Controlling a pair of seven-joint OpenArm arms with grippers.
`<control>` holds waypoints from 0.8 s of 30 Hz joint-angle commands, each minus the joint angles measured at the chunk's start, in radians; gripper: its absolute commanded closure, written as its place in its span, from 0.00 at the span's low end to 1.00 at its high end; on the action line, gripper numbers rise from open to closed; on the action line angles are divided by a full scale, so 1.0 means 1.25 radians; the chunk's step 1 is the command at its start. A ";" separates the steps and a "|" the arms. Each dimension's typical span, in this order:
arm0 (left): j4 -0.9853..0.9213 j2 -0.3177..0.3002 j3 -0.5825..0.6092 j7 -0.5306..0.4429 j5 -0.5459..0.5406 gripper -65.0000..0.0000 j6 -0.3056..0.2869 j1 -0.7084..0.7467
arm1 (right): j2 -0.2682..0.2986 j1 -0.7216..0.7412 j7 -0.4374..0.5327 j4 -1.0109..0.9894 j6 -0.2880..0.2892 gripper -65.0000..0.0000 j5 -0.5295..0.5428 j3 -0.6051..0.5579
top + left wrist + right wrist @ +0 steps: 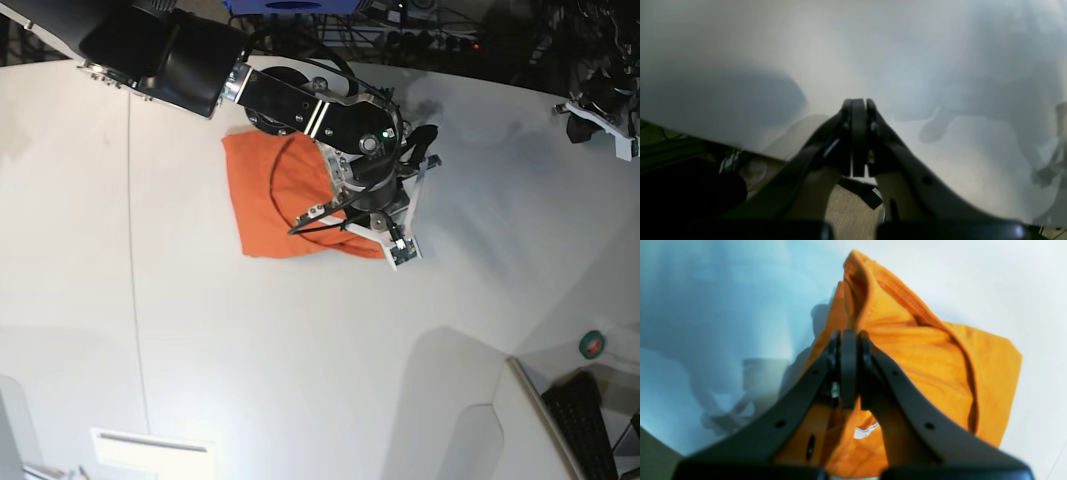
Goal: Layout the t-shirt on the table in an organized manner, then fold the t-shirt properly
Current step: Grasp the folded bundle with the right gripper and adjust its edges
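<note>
Table (300, 380): white top, lying beneath and all around the right gripper, bearing the shirt.
T-shirt (275, 195): orange, lying bunched in a rough block directly under and ahead of the right gripper; a raised ridge is running away from the jaws; the white neck tag (866, 431) is showing just below the fingers.
Right gripper (849, 340): jaws standing pressed together over the cloth, seemingly pinching a fold (the fabric between them is hidden).
Left gripper (858, 106): clenched on nothing, hovering over bare table far from the shirt.
Step in hand: judged to be taking hold for spreading; lifting slowly and pulling outward, keeping one layer only, is advisable.
</note>
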 commanded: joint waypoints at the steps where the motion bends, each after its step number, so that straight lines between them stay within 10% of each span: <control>1: 0.012 -0.012 -0.002 -0.017 -0.012 1.00 -0.006 0.000 | -0.018 0.018 0.013 0.014 -0.001 1.00 -0.013 0.020; 24: 0.069 0.109 0.417 -0.020 -0.007 1.00 0.000 -0.063 | -0.036 0.043 0.065 -0.065 -0.001 1.00 -0.011 0.045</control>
